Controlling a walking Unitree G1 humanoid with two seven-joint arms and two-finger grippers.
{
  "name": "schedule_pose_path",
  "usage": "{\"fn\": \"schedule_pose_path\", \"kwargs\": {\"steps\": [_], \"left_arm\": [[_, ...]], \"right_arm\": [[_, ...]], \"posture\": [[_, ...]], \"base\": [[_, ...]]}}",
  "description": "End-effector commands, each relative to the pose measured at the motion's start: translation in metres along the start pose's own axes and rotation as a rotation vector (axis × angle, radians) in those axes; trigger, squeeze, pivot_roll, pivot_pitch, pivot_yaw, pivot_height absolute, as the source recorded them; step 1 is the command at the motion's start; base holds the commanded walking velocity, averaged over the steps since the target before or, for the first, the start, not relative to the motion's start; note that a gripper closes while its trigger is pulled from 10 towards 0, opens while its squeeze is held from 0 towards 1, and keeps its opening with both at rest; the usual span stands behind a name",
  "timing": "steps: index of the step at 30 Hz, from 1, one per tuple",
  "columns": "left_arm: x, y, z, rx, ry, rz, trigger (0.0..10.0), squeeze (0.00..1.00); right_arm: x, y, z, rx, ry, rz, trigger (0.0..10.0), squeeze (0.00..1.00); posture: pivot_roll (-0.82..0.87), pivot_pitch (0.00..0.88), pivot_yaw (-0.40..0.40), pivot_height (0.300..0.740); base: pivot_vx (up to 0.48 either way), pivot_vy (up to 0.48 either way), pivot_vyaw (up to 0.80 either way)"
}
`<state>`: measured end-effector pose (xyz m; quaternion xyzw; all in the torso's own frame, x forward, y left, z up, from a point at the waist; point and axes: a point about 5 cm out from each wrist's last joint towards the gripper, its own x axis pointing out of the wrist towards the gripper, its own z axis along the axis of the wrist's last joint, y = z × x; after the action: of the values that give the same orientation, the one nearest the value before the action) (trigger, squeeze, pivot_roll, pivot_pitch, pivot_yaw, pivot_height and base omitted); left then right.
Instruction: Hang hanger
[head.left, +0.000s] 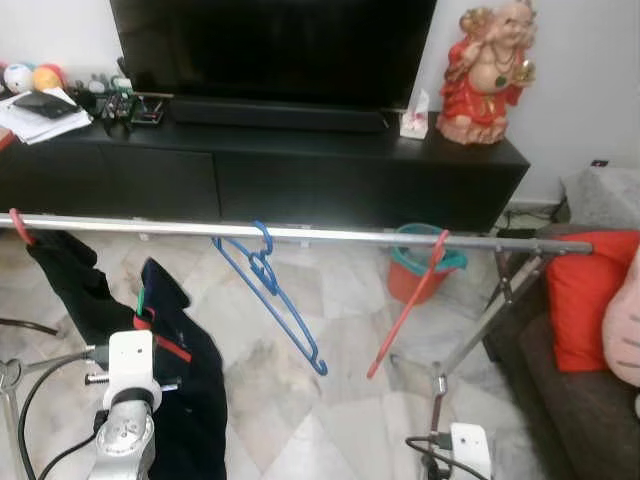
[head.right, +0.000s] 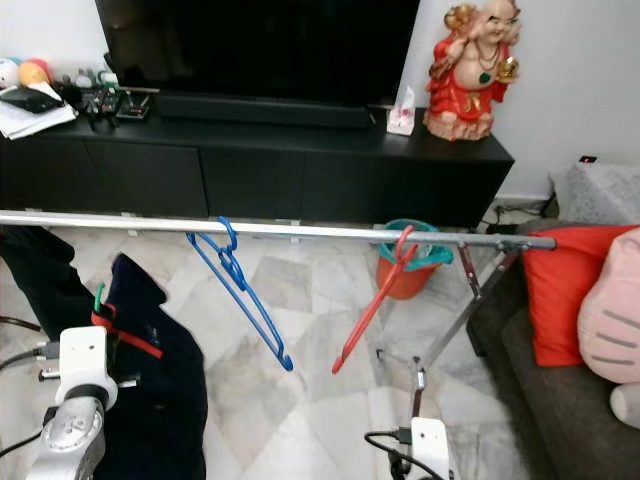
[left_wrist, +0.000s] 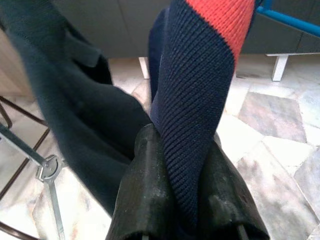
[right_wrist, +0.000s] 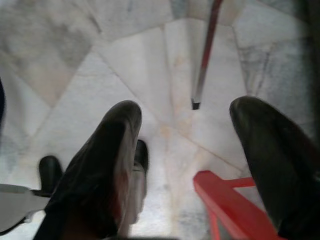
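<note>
Left wrist view: we are clamping our left gripper on the navy knit garment, hanger still below the silver rail; our right gripper is gaping wide, empty.

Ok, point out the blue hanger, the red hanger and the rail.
blue hanger (head.left: 285, 315): left eye view, on its long lower bar.
red hanger (head.left: 410, 305): left eye view, mid-arm.
rail (head.left: 340, 235): left eye view, bare stretch between the hangers.

Shiny metal rail, ribbed knit garment (matt), polished marble floor.
</note>
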<state>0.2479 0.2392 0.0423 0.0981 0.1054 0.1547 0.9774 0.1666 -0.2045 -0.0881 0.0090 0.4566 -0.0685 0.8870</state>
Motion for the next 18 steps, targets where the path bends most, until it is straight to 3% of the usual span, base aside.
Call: {"fn": "schedule_pose_path", "kwargs": {"steps": [1,8,14,18], "left_arm": [[-0.003,0.001,0.007,-0.011,-0.056,0.005,10.0,0.0],[0.004,-0.005,0.03,-0.018,-0.173,-0.039,10.0,0.0],[0.016,-0.019,0.043,0.034,-0.198,-0.136,10.0,0.0],[0.024,-0.021,0.048,0.044,-0.195,-0.142,10.0,0.0]], "right_arm": [[-0.001,-0.005,-0.006,0.009,0.02,-0.014,10.0,0.0],[-0.001,-0.005,-0.005,0.003,0.02,-0.011,10.0,0.0],[-0.001,-0.004,-0.004,0.001,0.018,-0.008,10.0,0.0],[-0.001,-0.003,-0.004,0.002,0.019,-0.007,10.0,0.0]], "posture": [[-0.05,0.0,-0.065,0.74],[-0.05,0.0,-0.067,0.74],[-0.05,0.0,-0.068,0.74],[-0.05,0.0,-0.068,0.74]], "base": [[0.0,0.0,0.0],[0.0,0.0,0.0],[0.0,0.0,0.0],[0.0,0.0,0.0]]}}
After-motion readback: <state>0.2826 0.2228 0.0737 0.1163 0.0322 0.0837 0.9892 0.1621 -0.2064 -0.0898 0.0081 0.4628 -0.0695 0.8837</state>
